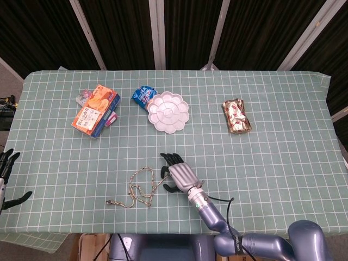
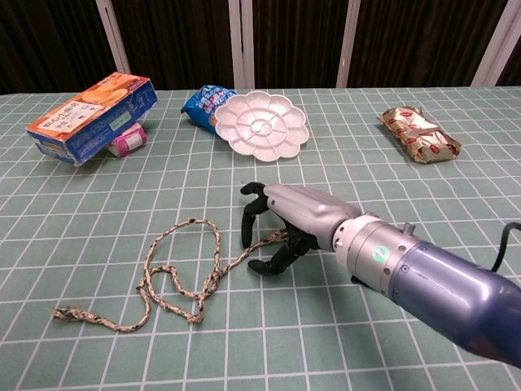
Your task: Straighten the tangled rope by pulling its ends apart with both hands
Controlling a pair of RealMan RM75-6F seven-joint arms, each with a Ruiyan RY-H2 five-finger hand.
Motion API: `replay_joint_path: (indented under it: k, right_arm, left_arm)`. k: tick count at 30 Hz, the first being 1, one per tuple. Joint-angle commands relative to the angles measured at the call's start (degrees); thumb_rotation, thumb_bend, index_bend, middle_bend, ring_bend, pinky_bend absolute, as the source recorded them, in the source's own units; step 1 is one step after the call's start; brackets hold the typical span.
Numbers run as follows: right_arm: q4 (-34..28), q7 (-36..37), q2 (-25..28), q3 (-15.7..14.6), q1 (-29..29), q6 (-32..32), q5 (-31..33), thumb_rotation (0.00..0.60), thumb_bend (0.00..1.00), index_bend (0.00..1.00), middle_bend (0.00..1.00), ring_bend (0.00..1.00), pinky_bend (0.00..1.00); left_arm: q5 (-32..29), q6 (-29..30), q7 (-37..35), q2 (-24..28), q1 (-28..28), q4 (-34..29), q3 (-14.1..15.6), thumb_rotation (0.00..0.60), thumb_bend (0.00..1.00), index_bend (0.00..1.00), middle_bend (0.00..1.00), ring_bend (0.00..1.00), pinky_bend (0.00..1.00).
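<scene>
Under right hand (image 2: 286, 221) fingers (image 2: 247, 225): rope (image 2: 181, 273) end, loops leftward.

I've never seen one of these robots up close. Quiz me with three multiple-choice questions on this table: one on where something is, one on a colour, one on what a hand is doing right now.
1. Where is the white flower-shaped plate?
A. Right of the blue snack bag
B. Beside the rope
C. At the near table edge

2. What colour is the tablecloth?
A. Red
B. Green with white grid lines
C. Plain yellow

3. What is the right hand doing?
A. Lifting the box
B. Resting on the plate
C. Arched over the rope's right end, fingers spread

Answers:
1 A: the plate sits just right of the blue snack bag.
2 B: the tablecloth is green with a white grid.
3 C: the right hand hangs over the end of the rope, fingers apart, nothing gripped yet.
</scene>
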Motion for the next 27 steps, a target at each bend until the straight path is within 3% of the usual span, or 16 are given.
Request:
replay_joint_path:
  k: [1, 27]
  right_arm:
    - [0.3, 0.0, -0.3, 0.0, 0.2, 0.2, 0.1, 0.600, 0.36, 0.52, 0.08, 0.00, 0.00]
    - [0.1, -1.0, -0.9, -0.6, 0.0, 1.3, 1.5, 0.600, 0.43, 0.63, 0.12, 0.00, 0.00]
  left_arm:
    - [0.0, 0.0, -0.1, 0.0, 0.0, 0.0, 0.0, 0.600, 0.01, 0.02, 0.00, 0.00, 0.00]
    - [0.2, 0.0, -0.4, 0.2, -0.1, -0.5, 0.1, 0.600, 0.01, 0.02, 0.00, 0.00, 0.00]
